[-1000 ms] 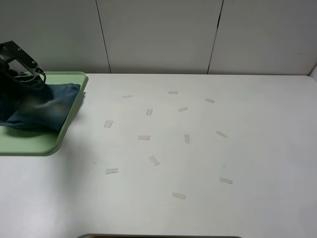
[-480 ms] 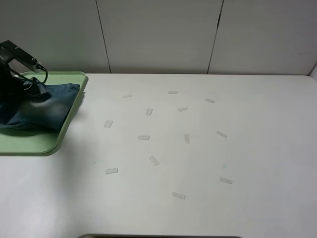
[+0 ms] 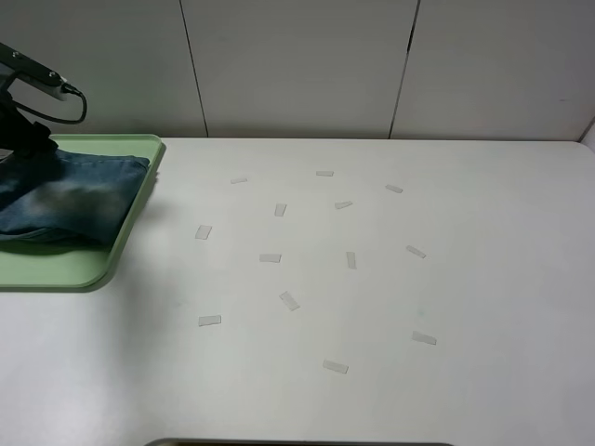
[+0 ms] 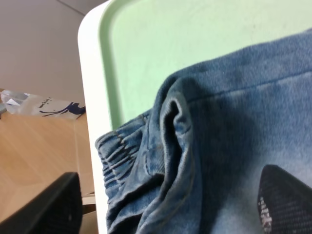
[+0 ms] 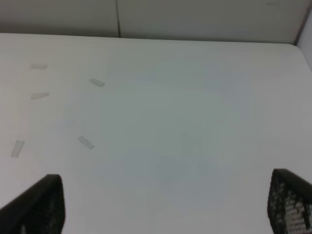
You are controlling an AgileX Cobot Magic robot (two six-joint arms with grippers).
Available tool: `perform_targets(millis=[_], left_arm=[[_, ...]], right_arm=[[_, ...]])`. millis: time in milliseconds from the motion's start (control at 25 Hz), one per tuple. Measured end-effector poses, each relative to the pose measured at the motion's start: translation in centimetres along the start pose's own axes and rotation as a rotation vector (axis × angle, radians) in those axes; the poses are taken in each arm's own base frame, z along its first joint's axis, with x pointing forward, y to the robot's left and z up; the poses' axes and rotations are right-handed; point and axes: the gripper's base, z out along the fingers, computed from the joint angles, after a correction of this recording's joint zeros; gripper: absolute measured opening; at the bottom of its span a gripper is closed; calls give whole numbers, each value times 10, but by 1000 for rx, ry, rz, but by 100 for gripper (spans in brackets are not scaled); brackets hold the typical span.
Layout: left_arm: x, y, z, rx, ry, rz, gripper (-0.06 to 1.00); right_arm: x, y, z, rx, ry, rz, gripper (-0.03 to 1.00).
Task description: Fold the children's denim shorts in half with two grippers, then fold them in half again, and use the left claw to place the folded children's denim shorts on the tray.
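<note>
**Shorts may be dragged off the tray**

The left gripper [image 4: 168,207] stands wide over the folded blue-green denim shorts [image 3: 70,197], which lie on the pale green plastic tray [image 3: 56,269]. A finger catching the cloth could unfold it. The right gripper [image 5: 165,207] is wide, empty.

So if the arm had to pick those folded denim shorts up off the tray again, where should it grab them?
Probably at the bunched elastic waistband of the folded denim shorts, coming down from above. There the layers stack into a raised ridge that two fingers can pinch together. The flat middle offers nothing to pinch, and the green tray has a low rim that hampers a sideways approach.
</note>
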Motion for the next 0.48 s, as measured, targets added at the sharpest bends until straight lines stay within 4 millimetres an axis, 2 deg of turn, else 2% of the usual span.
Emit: perform_targets(millis=[280, 480], left_arm=[[0, -2, 0, 15, 2, -107, 73], [-1, -16, 0, 51, -25, -94, 73]], right_arm=[[0, 0, 0, 0, 0, 0, 63], [0, 0, 0, 0, 0, 0, 63]])
